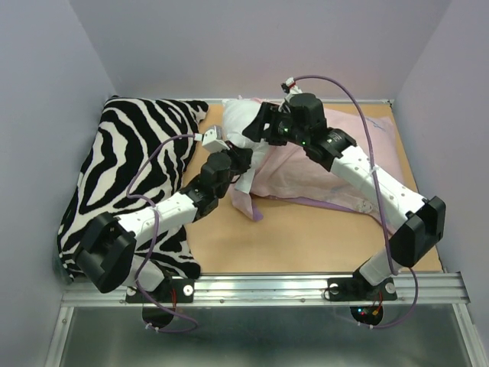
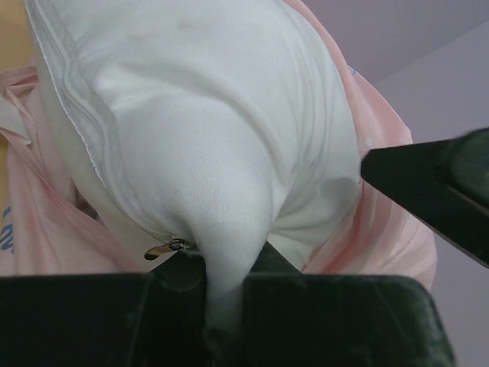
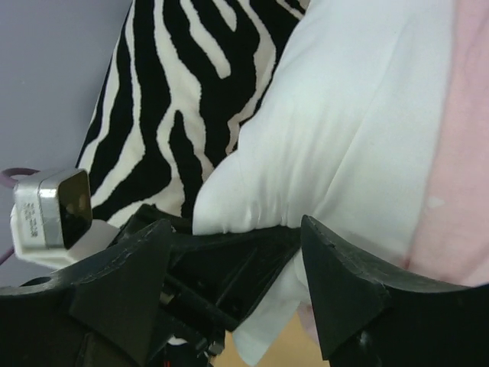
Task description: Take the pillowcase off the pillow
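White pillow [image 2: 221,115] cloth is pinched in a small tuck by the left pincer [image 2: 225,294]. That corner pokes out of the pale pink pillowcase [image 1: 286,180] at the back of the bench [image 1: 306,237], beside the zebra-striped pillow [image 1: 114,145]. The right pincer [image 3: 233,229] hangs spread over the same corner, gripping nothing. With the case unheld, a pull would likely drag case and pillow together. The thin tuck could also slip free, and the zipper pull [image 2: 164,248] may snag the hem.

White pillow [image 1: 238,120] sticks out of the rumpled pale-pink pillowcase [image 1: 294,172].
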You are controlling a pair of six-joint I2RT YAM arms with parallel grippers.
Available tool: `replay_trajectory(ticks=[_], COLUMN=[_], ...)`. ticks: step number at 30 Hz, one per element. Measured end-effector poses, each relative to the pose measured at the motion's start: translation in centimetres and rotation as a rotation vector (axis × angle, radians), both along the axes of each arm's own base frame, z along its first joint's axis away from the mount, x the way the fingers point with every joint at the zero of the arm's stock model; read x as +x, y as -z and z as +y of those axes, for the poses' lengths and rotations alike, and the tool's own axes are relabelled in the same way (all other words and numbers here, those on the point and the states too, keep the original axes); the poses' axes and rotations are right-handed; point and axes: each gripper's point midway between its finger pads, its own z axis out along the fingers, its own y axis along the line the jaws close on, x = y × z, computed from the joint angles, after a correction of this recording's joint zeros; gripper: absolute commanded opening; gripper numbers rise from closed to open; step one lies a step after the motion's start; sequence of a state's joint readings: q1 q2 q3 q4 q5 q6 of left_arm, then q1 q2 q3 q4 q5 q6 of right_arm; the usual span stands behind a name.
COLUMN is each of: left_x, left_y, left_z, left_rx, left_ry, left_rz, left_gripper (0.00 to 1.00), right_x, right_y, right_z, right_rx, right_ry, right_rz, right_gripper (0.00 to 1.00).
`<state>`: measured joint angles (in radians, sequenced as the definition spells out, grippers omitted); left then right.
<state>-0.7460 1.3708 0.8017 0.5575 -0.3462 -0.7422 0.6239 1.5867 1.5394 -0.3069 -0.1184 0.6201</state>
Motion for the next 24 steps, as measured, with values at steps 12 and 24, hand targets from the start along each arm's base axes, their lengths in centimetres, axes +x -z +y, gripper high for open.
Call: replay_trajectory(ticks=[12,24], left_x=[0.4,0.4], left_y=[-2.2,-3.7], left_z=[-0.7,-1.2], left_rx=[0.020,0.070], left_ry=[0.021,0.060], left_rz=[-0.013,-0.014], left_gripper=[0.00,0.00], right_x=[-4.2,0.2], right_y=[-3.7,7.6], right_z=[-12.7,-15.8], right_rx=[-0.158,-0.397], right_ry=[0.381,0.475], right_rz=[-0.145,0.073], right_gripper=[0.84,0.12])
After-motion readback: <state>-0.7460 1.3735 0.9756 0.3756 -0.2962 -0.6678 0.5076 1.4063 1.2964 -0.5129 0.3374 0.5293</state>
